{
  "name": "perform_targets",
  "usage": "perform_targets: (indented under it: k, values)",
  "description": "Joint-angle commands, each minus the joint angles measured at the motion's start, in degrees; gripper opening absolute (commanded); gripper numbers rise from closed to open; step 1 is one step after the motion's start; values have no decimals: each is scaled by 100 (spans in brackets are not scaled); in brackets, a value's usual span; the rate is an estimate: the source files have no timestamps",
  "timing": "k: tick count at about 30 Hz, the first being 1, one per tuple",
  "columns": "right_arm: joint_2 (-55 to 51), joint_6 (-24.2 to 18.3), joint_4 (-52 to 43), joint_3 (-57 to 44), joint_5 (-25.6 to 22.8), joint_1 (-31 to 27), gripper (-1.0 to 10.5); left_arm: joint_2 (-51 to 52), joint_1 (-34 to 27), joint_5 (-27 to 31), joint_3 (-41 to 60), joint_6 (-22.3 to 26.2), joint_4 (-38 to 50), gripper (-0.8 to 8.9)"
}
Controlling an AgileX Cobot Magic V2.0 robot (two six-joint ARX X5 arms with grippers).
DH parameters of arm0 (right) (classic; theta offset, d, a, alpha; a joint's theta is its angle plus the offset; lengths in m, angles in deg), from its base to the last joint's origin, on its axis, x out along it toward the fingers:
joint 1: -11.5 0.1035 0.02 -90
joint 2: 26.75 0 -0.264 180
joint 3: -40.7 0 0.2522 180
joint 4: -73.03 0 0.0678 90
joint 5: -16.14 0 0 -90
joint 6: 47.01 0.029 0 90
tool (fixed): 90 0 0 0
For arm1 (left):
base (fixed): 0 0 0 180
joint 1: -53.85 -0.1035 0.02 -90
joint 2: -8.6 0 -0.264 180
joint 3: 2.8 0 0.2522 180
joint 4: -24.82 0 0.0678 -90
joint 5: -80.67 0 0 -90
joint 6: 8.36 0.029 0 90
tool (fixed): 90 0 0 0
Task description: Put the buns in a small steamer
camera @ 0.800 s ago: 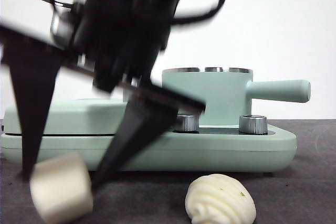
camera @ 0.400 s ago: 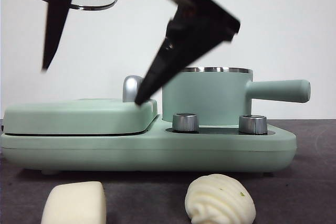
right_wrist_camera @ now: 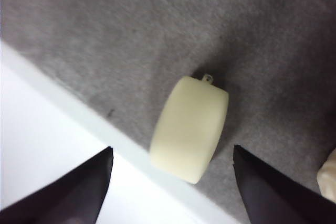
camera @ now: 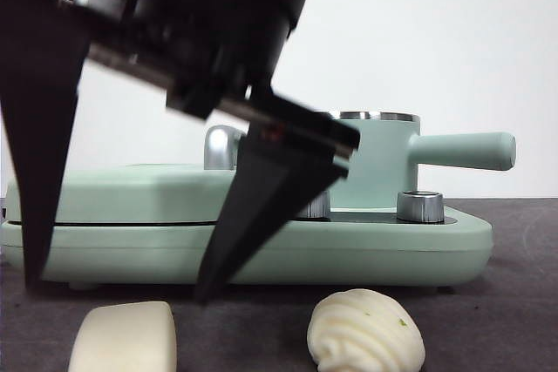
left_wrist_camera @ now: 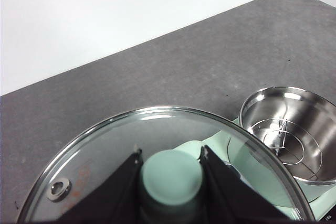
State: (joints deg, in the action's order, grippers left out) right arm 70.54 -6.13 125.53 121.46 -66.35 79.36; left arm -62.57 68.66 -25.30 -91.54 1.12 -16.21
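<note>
Nearest the front camera, the smooth block bun (camera: 124, 337) and the ridged swirled bun (camera: 366, 331) were seen lying apart on the grey table (camera: 488, 320), with the right gripper (camera: 118, 289) held just above the block bun, its jaws spread wide on either side of it and touching nothing. Behind them the small steamer (camera: 379, 158) was seen standing uncovered on the mint-green cooker base (camera: 392, 246). Highest and farthest back, its glass lid (left_wrist_camera: 157, 166) was held aloft by the left gripper (left_wrist_camera: 170, 174), clamped on the green knob.
</note>
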Motion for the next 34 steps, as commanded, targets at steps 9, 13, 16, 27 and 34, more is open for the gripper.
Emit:
perform_targets:
  k: [9, 13, 16, 27, 34]
  values:
    - [531, -39, -216, 94, 153, 81, 226, 46, 15, -11, -114, 57, 164, 10]
    - [535, -42, -214, 94, 133, 103, 134, 46, 15, -11, -114, 57, 160, 10]
    - [483, -90, -177, 94, 114, 101, 105, 46, 15, -11, -114, 57, 162, 10]
    - [-1445, 33, 739, 96, -48, 39, 86, 44, 15, -11, -114, 57, 155, 10]
    - [-2358, -210, 1650, 225, -50, -579, 86, 44, 15, -11, -114, 55, 153, 10]
